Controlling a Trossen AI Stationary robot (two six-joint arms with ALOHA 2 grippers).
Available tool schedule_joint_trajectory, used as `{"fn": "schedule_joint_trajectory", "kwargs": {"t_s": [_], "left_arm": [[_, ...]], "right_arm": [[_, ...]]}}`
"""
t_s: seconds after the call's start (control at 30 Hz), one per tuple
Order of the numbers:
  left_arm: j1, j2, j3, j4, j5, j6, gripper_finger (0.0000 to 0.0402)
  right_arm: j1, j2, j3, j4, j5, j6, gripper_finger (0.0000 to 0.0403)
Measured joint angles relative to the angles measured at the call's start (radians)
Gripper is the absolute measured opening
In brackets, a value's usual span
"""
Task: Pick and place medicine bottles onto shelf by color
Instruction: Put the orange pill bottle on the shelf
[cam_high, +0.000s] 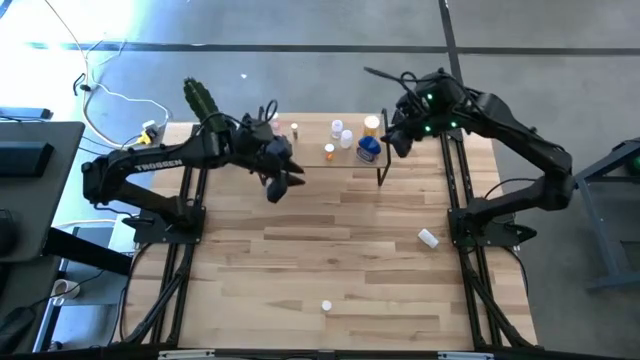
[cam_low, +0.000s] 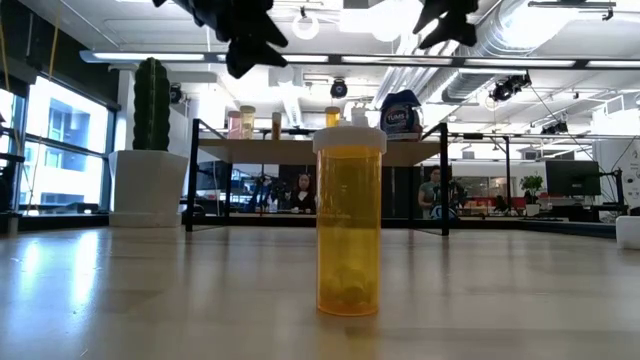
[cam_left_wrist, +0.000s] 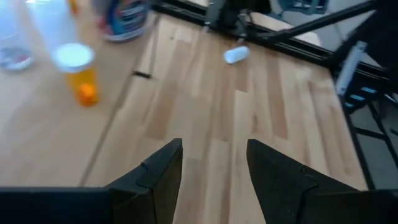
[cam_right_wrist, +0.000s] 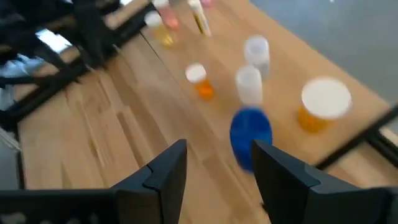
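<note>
Both grippers hover, fingers spread and empty: left gripper (cam_high: 283, 180) in front of the shelf, right gripper (cam_high: 396, 138) above the blue bottle (cam_high: 368, 150).

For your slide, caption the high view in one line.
Both grippers hover open, the right over the shelf holding bottles, the left in front of it.

Two arms, one shelf (cam_high: 352, 160), one cactus (cam_high: 199, 99). On the shelf sit perhaps nine bottles — one blue (cam_high: 368, 150), the rest small and partly blurred. Off the shelf, two more — one lying white (cam_high: 428, 238), one orange (cam_low: 349, 221).
</note>
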Motion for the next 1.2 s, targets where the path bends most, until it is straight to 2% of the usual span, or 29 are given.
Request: {"fn": "schedule_joint_trajectory", "kwargs": {"t_s": [0.2, 0.37, 0.5, 0.63, 0.9, 1.07, 1.2], "left_arm": [[-0.094, -0.001, -0.027, 0.048, 0.0, -0.035, 0.017], [-0.169, -0.005, -0.032, 0.003, 0.0, -0.05, 0.017], [-0.224, -0.019, -0.033, -0.027, -0.021, -0.067, 0.017], [-0.257, -0.048, -0.031, -0.081, -0.073, -0.09, 0.017], [-0.319, -0.115, -0.032, -0.209, -0.232, -0.187, 0.017], [-0.352, -0.137, -0.032, -0.25, -0.26, -0.234, 0.017], [-0.377, -0.136, -0.032, -0.257, -0.259, -0.233, 0.017]], "right_arm": [[0.102, -0.008, -0.007, -0.107, 0.072, 0.084, 0.0169], [0.239, -0.007, -0.088, -0.086, 0.072, 0.207, 0.0169], [0.368, -0.006, -0.175, 0.008, 0.073, 0.323, 0.0169], [0.494, -0.007, -0.246, 0.161, 0.077, 0.417, 0.0169], [0.698, -0.005, -0.373, 0.544, 0.159, 0.53, 0.0169], [0.79, 0.028, -0.389, 0.737, 0.245, 0.548, 0.0169], [0.84, 0.074, -0.388, 0.957, 0.29, 0.513, 0.0169]]}}
